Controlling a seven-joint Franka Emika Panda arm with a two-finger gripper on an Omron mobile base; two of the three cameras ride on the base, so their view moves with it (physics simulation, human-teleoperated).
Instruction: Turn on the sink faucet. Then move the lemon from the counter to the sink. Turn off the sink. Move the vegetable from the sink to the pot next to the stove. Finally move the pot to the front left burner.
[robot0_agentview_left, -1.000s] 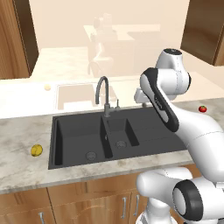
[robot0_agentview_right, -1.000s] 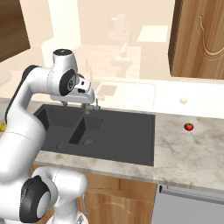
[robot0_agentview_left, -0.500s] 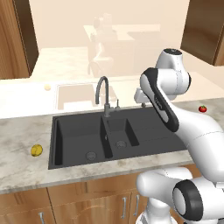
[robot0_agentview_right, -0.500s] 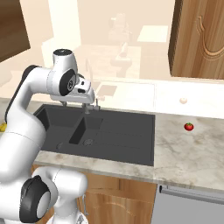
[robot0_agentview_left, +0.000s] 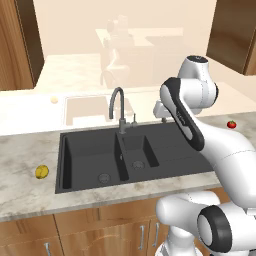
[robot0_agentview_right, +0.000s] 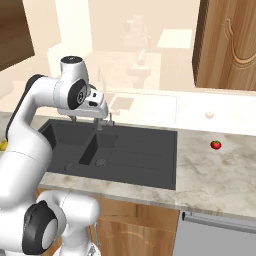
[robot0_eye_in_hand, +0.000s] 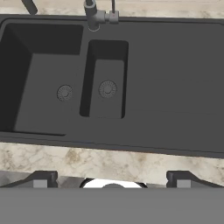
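The gripper (robot0_eye_in_hand: 112, 178) hangs above the sink (robot0_agentview_left: 170, 157), jaws spread wide, holding nothing; in the hand view the two finger tips (robot0_eye_in_hand: 41, 178) sit far apart over the near strip of the surface (robot0_eye_in_hand: 109, 164). The sink faucet (robot0_agentview_left: 119, 107) stands at the back rim, between the two basins. The lemon (robot0_agentview_left: 42, 171) lies on the surface left of the sink, near its rim, well apart from the gripper. A small red tomato (robot0_agentview_right: 215, 144) sits on the surface right of the sink.
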